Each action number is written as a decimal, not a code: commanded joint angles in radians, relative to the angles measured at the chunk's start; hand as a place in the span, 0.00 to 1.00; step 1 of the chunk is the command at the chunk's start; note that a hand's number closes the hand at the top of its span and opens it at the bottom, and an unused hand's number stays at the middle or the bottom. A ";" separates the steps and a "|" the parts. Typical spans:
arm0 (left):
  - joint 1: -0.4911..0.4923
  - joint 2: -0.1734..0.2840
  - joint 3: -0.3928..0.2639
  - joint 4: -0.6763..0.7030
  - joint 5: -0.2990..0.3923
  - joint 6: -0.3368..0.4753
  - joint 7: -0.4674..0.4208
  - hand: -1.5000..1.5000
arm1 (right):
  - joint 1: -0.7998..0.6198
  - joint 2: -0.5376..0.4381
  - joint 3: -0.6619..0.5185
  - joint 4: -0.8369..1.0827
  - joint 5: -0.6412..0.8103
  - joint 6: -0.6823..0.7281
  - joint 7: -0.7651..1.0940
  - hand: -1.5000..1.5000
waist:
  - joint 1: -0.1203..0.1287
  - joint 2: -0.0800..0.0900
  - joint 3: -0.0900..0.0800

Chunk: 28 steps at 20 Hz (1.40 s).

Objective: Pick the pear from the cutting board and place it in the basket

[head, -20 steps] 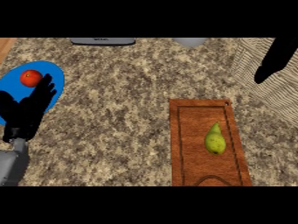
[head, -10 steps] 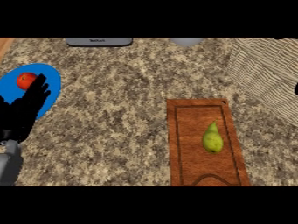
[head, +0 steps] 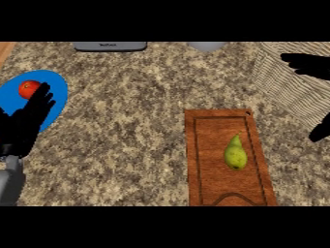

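A green-yellow pear (head: 235, 153) lies on the brown wooden cutting board (head: 210, 179), near its middle, stem end pointing away from me. The woven basket (head: 289, 92) stands at the right, just beyond the board's far right corner. My right hand (head: 326, 68) hangs open at the right edge over the basket, fingers spread and thumb reaching down towards the counter; it is apart from the pear, up and to the right of it. My left hand (head: 21, 127) rests open at the far left, fingers up, holding nothing.
A blue plate (head: 56, 80) with a red fruit (head: 29, 88) sits at the left, partly behind my left hand. Two grey objects (head: 110, 46) (head: 208, 46) stand at the counter's back edge. Speckled counter lies between plate and board.
My right hand has come lower and nearer at the right edge, now spread over the basket. The pear has stayed on the board, and my left hand has barely moved.
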 commanded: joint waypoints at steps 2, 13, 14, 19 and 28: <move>0.015 -0.023 0.001 -0.010 -0.015 -0.007 0.004 0.50 | 0.155 0.102 0.025 -0.102 0.171 -0.122 -0.115 0.00 | 0.006 0.002 0.000; -0.033 -0.040 0.035 0.012 -0.049 -0.045 0.014 0.50 | 0.202 0.337 0.087 0.032 0.392 -0.313 -0.270 0.00 | 0.012 0.003 0.000; -0.006 -0.015 0.068 0.040 -0.025 -0.078 -0.023 0.50 | 0.212 0.302 0.086 0.114 0.421 -0.291 -0.370 0.00 | 0.015 0.004 0.000; -0.002 -0.055 0.050 0.058 -0.063 -0.076 -0.046 0.50 | 0.198 0.338 0.130 0.164 0.489 -0.274 -0.326 0.00 | 0.013 0.004 0.000; -0.019 -0.099 0.078 0.009 -0.116 -0.055 0.007 0.50 | 0.235 0.326 0.078 0.197 0.571 -0.202 -0.436 0.00 | 0.010 0.003 0.000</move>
